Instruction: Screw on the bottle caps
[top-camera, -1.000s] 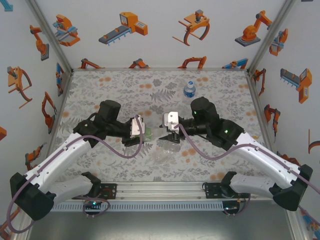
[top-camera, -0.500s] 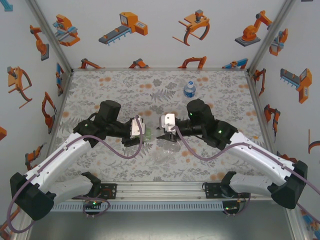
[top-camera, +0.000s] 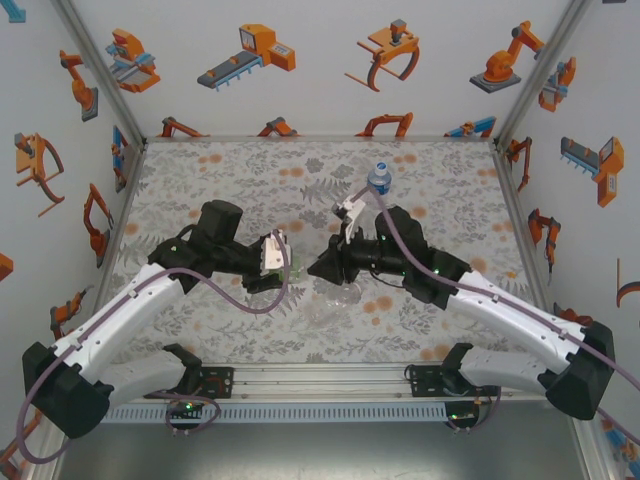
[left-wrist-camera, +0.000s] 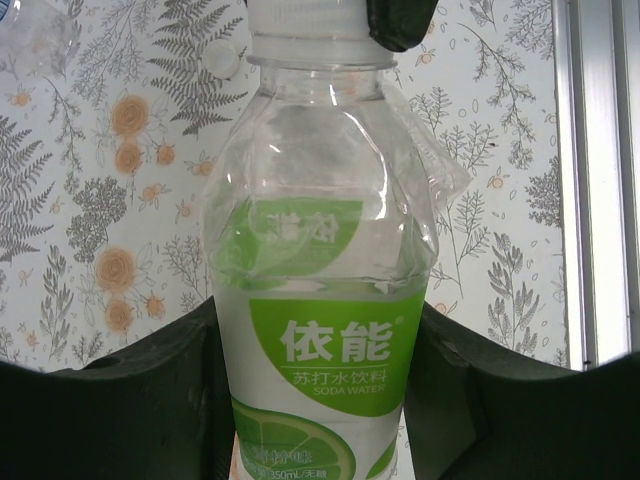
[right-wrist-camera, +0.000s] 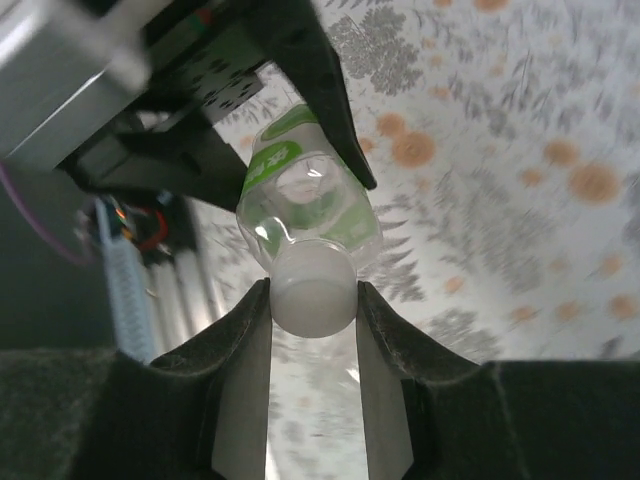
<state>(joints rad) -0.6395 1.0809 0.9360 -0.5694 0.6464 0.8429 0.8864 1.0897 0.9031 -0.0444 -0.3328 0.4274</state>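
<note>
Left gripper (left-wrist-camera: 316, 345) clamps the clear green-labelled plastic bottle (left-wrist-camera: 322, 290). Right gripper (right-wrist-camera: 313, 302), clamped on the small round white plastic cap (right-wrist-camera: 312, 283) at its mouth, has rolled at the wrist since half a second ago. Screwing looks underway.

Bright, even white light falls from above, leaving soft shadows on the floral mat (top-camera: 200, 180). Left wrist view: sharp, with glare streaks on the green-labelled bottle (left-wrist-camera: 325, 300). Right wrist view: white cap (right-wrist-camera: 312, 290) slightly soft, mat behind blurred.
</note>
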